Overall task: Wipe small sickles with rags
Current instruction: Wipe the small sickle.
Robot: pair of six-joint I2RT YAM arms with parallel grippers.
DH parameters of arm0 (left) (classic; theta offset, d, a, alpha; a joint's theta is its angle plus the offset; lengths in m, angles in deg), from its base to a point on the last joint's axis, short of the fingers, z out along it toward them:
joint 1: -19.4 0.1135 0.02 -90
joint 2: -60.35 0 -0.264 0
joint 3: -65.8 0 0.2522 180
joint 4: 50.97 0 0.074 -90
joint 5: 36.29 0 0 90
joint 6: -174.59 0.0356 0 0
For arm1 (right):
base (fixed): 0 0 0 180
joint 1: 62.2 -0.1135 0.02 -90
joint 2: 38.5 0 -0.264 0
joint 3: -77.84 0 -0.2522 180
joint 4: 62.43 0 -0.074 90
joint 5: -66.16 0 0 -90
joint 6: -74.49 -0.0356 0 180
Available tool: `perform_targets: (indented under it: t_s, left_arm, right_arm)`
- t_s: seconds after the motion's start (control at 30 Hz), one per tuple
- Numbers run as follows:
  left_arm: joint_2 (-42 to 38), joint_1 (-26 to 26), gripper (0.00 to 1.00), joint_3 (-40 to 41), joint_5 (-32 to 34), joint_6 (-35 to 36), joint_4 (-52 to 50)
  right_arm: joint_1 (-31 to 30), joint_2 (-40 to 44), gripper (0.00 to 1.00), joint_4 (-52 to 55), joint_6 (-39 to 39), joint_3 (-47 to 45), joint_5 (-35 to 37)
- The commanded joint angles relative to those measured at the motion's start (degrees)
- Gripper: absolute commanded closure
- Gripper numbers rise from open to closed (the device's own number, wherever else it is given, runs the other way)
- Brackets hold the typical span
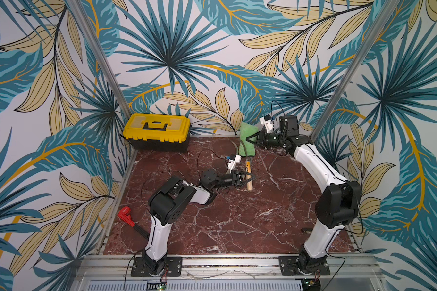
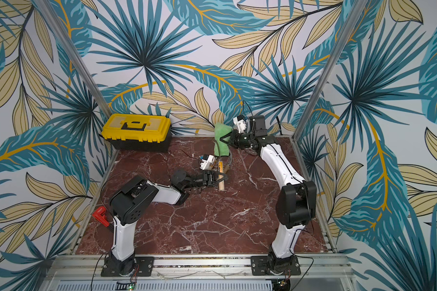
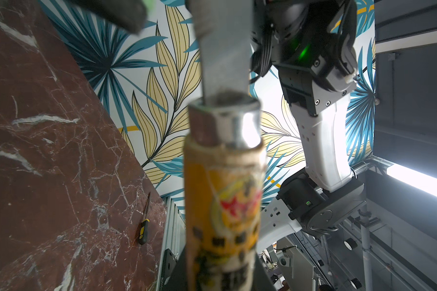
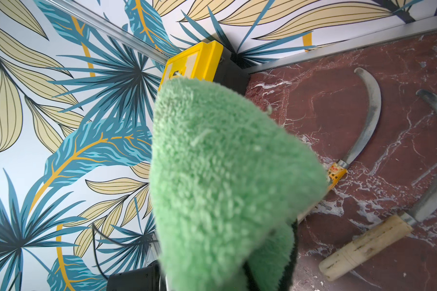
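My left gripper [image 1: 245, 177] is clamped shut on the sickle [image 1: 248, 167] handle, mid-table toward the back. My right gripper [image 1: 252, 139] is pinched shut on the rag [image 1: 247, 131], right by the blade. The sickle's long axis runs front to back, butt nearest me and blade pointing away. I should hold the handle rigid and draw the rag from handle to tip.

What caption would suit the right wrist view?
Green rag fills the foreground; a labelled sickle and a plain-handled sickle lie on the marble table, yellow toolbox in the corner.
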Motion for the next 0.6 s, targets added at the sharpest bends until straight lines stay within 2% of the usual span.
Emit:
perform_targets:
  t_s: [0.0,0.3,0.43,0.57]
  left_arm:
    - [1.82,0.03,1.0,-1.68,-1.17,-0.52,-0.39]
    - [2.31,2.84,1.0,-2.88,-1.52,-0.78,-0.39]
    - [1.7,4.81,1.0,-3.04,-1.56,0.12,-1.5]
    - [-1.25,5.31,1.0,-1.88,-0.45,8.55,-13.85]
  right_arm:
    - [-1.49,3.44,0.97,-0.5,1.65,-2.94,-3.4]
    - [-3.98,10.65,0.97,5.14,5.57,-9.86,-0.32]
    - [-4.43,16.01,0.97,10.39,7.83,-13.58,6.78]
    - [-4.52,21.07,0.98,17.55,10.33,-14.06,17.8]
